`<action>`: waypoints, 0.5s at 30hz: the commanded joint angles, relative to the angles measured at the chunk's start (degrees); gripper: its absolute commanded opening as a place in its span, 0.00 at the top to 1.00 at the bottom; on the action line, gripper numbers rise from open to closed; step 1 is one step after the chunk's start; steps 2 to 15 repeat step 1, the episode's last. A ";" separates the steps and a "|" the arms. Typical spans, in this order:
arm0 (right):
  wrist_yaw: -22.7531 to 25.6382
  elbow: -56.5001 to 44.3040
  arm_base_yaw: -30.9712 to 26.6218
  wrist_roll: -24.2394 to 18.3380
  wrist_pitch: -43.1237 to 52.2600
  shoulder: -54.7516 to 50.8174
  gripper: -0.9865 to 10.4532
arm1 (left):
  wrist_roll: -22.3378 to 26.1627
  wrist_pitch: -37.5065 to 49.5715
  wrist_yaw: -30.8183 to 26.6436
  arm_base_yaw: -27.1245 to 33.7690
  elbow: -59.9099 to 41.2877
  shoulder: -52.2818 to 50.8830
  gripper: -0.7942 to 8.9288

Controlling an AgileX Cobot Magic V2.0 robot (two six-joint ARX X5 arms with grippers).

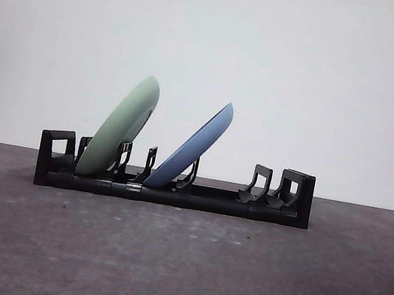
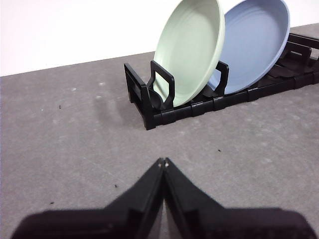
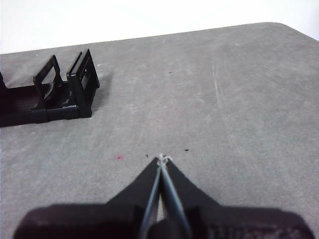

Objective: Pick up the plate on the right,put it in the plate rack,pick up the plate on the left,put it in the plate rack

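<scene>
Both plates (image 1: 120, 130) (image 1: 195, 147) lean in rack (image 1: 174, 193); steep tilt risks slipping out. Left hand (image 2: 163, 162), right hand (image 3: 162, 158) pinched closed, empty, at rack's 7 and 5 o'clock.

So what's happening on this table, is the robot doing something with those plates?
Nothing is being handled right now. The pale green round plate and the light blue round plate both stand tilted in the long black plastic plate rack, the green one nearer one end. The left pincer and the right pincer are shut, holding nothing, each above the grey table, away from the rack. The job looks finished.
</scene>
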 commanded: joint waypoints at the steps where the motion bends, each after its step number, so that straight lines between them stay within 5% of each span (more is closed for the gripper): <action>1: 0.07 -0.37 -0.02 0.17 0.28 -0.07 0.91 | -0.50 0.37 0.15 0.17 -0.55 -0.04 0.92; 15: 0.07 -0.37 -0.02 0.17 0.28 -0.07 0.91 | -0.50 0.37 0.15 0.17 -0.55 -0.04 0.92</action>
